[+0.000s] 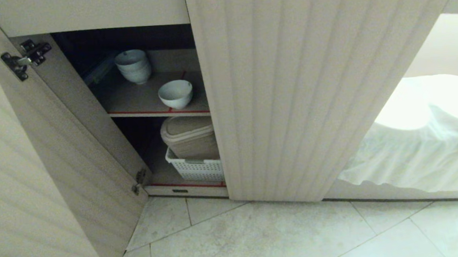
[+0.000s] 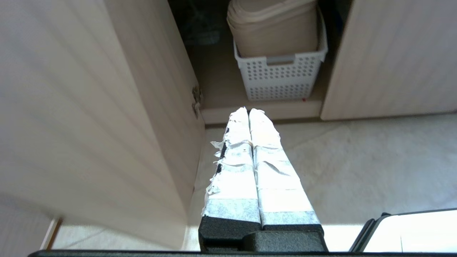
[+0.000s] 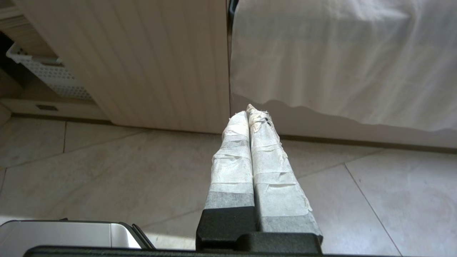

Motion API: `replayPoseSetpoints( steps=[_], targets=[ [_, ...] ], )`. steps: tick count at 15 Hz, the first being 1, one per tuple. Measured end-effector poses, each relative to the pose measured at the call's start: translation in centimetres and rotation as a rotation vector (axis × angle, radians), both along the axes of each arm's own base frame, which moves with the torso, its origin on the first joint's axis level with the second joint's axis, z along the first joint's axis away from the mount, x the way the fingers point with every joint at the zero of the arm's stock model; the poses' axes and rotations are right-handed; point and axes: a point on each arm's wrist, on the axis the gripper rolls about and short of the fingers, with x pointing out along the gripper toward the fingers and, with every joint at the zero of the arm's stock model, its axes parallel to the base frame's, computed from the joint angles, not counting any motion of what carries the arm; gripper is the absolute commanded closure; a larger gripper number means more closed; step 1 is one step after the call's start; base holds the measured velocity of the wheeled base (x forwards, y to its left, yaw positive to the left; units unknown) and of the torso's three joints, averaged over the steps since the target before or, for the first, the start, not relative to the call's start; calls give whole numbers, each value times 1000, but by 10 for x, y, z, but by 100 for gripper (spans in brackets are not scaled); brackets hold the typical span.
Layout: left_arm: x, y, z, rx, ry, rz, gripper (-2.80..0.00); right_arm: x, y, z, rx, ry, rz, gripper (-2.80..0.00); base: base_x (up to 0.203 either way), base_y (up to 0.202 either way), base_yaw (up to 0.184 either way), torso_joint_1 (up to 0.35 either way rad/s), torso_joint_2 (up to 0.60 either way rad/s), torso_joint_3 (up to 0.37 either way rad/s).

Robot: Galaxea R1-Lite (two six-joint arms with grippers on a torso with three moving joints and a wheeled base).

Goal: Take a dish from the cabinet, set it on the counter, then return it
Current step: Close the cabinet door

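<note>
Far left: cabinet door (image 1: 23, 179) swung wide open, fluted face, metal hinge (image 1: 26, 58) at its top inner edge. Beside it, the open bay of the cabinet (image 1: 91, 114), brown shelves edged in red.

Upper shelf (image 1: 130, 99): stack of white bowls (image 1: 133, 66) at the far left; the dish (image 1: 175, 94), a lone white bowl, sits upright nearer the front edge and to the right, apart from the stack. Lower shelf: white perforated basket (image 1: 195, 169) with a beige lidded container (image 1: 189, 137) standing in it.

Left hand (image 2: 249, 112): taped fingers pressed together, holding nothing, hanging low over the tiled floor (image 1: 261, 239) in front of the basket.

Middle: second fluted door (image 1: 311, 90), its left edge hiding the right part of the bay. Right hand (image 3: 250, 110): fingers likewise pressed together, empty, near that door's foot. Far right: white cloth (image 1: 423, 143) draped over something low.

Surfaces in sight: the shelves, the floor, the low cloth-covered thing.

Handling, as judged: the dish is glazed ceramic, stiff, light, slick, and would chip or break if dropped. The rim looks the best hold, one finger inside, one outside, on the near side. The stack is well clear; the door edge to the right crowds the approach.
</note>
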Motion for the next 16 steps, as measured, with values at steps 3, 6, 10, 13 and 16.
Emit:
replayPoseSetpoints(
  steps=[3,6,10,13,16],
  targets=[
    [0,0,0,0,0,-1,0,0,0,0,0,0,0,0,-191,0,1,2,0,2],
    [0,0,0,-1,-1,-1,0,0,0,0,0,-1,0,0,-191,0,-1,0,2,0],
    [0,0,0,-2,0,0,0,0,0,0,0,-1,0,0,-193,0,-1,0,2,2],
    [0,0,0,-2,0,1,0,0,0,0,0,0,0,0,-102,0,1,2,1,1],
    [0,0,0,0,0,1,0,0,0,0,1,0,0,0,0,0,0,0,0,0]
  ],
)
